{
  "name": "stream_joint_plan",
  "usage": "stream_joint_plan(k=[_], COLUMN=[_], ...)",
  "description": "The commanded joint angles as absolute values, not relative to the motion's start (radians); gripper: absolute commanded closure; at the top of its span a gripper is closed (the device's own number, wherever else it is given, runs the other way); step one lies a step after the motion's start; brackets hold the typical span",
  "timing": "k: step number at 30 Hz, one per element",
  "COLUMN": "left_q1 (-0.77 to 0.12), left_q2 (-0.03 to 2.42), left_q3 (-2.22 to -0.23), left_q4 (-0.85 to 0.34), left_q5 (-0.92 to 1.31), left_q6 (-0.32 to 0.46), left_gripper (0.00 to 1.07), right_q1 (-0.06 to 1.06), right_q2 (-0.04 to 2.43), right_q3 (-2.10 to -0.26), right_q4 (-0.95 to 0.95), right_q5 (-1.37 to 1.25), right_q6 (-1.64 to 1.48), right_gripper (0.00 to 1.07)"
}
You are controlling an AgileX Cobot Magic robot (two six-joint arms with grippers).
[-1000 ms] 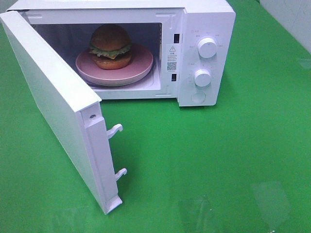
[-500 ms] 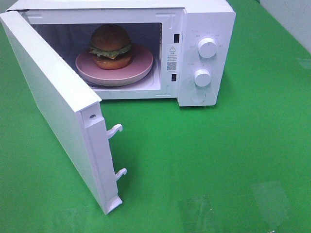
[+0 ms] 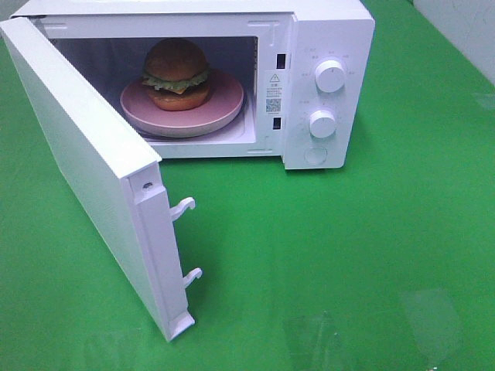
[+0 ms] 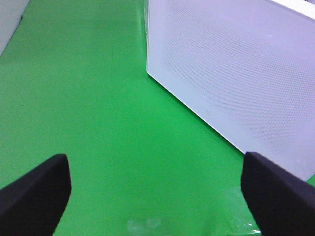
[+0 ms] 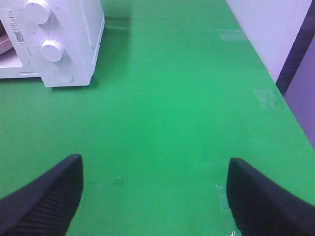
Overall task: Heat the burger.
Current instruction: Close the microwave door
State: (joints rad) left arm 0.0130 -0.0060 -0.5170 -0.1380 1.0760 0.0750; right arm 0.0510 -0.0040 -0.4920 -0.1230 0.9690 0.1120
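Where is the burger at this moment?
In the exterior high view, the burger sits on the pink plate inside the open microwave, at the upper left, left of the control panel.

The burger (image 3: 176, 73) sits on a plate (image 3: 227, 102) inside the microwave (image 3: 340, 31), whose door (image 3: 77, 158) stands open to the left.

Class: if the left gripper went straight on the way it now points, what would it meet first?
Probably the green table, as the open left gripper looks angled down at it. The microwave door shows its outer face close beside that line; depth is unclear.
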Motion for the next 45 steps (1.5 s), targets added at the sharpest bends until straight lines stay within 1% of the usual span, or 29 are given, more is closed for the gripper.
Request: stream_joint_plan(k=[1, 6, 10, 12, 13, 14, 15, 16, 17, 19, 20, 21, 22, 23, 24, 25, 26, 27, 28, 29, 30, 31, 34, 35, 36, 37, 40, 42, 45], left_q1=[0.015, 0.015, 0.015, 0.015, 0.015, 0.015, 0.015, 0.015, 0.015, 0.015, 0.015, 0.015, 0.015, 0.015, 0.015, 0.015, 0.015, 0.015, 0.015, 0.015, 0.015, 0.015, 0.015, 0.015, 0.015, 0.015, 0.015, 0.015, 0.015], left_q2=[-0.021, 0.005, 0.073, 0.113, 0.148, 0.148, 0.181, 0.181, 0.209, 0.224, 0.257, 0.257, 0.286, 0.286, 0.326, 0.326, 0.361, 0.361, 0.398, 0.398, 0.433, 0.462, 0.474, 0.499, 0.499, 0.519, 0.536, 0.561, 0.569], left_q3=[-0.518, -0.561, -0.571, -0.571, -0.571, -0.571, -0.571, -0.571, -0.571, -0.571, -0.571, -0.571, -0.571, -0.571, -0.571, -0.571, -0.571, -0.571, -0.571, -0.571, -0.569, -0.566, -0.561, -0.544, -0.544, -0.513, -0.477, -0.382, -0.336], left_q4=[-0.159, -0.184, -0.184, -0.185, -0.185, -0.185, -0.194, -0.194, -0.208, -0.213, -0.215, -0.215, -0.213, -0.213, -0.213, -0.213, -0.215, -0.215, -0.221, -0.221, -0.220, -0.220, -0.220, -0.222, -0.222, -0.224, -0.231, -0.256, -0.258], left_q5=[1.062, 0.988, 0.901, 0.859, 0.804, 0.804, 0.737, 0.737, 0.683, 0.660, 0.629, 0.629, 0.605, 0.605, 0.592, 0.592, 0.582, 0.582, 0.568, 0.568, 0.545, 0.507, 0.480, 0.424, 0.424, 0.345, 0.268, 0.089, 0.000], left_q6=[0.075, 0.075, 0.075, 0.075, 0.075, 0.075, 0.075, 0.075, 0.075, 0.075, 0.075, 0.075, 0.075, 0.075, 0.075, 0.075, 0.075, 0.075, 0.075, 0.075, 0.078, 0.104, 0.117, 0.149, 0.149, 0.163, 0.166, 0.166, 0.165], left_gripper=[0.18, 0.18, 0.23, 0.27, 0.32, 0.32, 0.39, 0.39, 0.45, 0.47, 0.52, 0.52, 0.59, 0.59, 0.70, 0.70, 0.85, 0.85, 0.98, 0.98, 1.07, 1.07, 1.07, 1.07, 1.07, 1.07, 1.07, 1.07, 1.07], right_q1=[0.047, 0.047, 0.047, 0.047, 0.047, 0.047, 0.047, 0.047, 0.047, 0.047, 0.047, 0.047, 0.047, 0.047, 0.047, 0.047, 0.047, 0.047, 0.047, 0.047, 0.047, 0.047, 0.047, 0.047, 0.047, 0.047, 0.047, 0.047, 0.047], right_q2=[-0.031, -0.031, -0.031, -0.031, -0.031, -0.031, -0.031, -0.031, -0.031, -0.031, -0.031, -0.031, -0.031, -0.031, -0.031, -0.031, -0.031, -0.031, -0.031, -0.031, -0.031, -0.031, -0.031, -0.031, -0.031, -0.031, -0.031, -0.031, -0.031], right_q3=[-0.492, -0.492, -0.492, -0.492, -0.492, -0.492, -0.492, -0.492, -0.492, -0.492, -0.492, -0.492, -0.492, -0.492, -0.492, -0.492, -0.492, -0.492, -0.492, -0.492, -0.492, -0.492, -0.492, -0.492, -0.492, -0.492, -0.492, -0.492, -0.492], right_q4=[-0.121, -0.121, -0.121, -0.121, -0.121, -0.121, -0.121, -0.121, -0.121, -0.121, -0.121, -0.121, -0.121, -0.121, -0.121, -0.121, -0.121, -0.121, -0.121, -0.121, -0.121, -0.121, -0.121, -0.121, -0.121, -0.121, -0.121, -0.121, -0.121], right_q5=[0.964, 0.964, 0.964, 0.964, 0.964, 0.964, 0.964, 0.964, 0.964, 0.964, 0.964, 0.964, 0.964, 0.964, 0.964, 0.964, 0.964, 0.964, 0.964, 0.964, 0.964, 0.964, 0.964, 0.964, 0.964, 0.964, 0.964, 0.964, 0.964], right_q6=[0.109, 0.109, 0.109, 0.109, 0.109, 0.109, 0.109, 0.109, 0.109, 0.109, 0.109, 0.109, 0.109, 0.109, 0.109, 0.109, 0.109, 0.109, 0.109, 0.109, 0.109, 0.109, 0.109, 0.109, 0.109, 0.109, 0.109, 0.109, 0.109], right_gripper=[0.31, 0.31, 0.31, 0.31, 0.31, 0.31, 0.31, 0.31, 0.31, 0.31, 0.31, 0.31, 0.31, 0.31, 0.31, 0.31, 0.31, 0.31, 0.31, 0.31, 0.31, 0.31, 0.31, 0.31, 0.31, 0.31, 0.31, 0.31, 0.31])
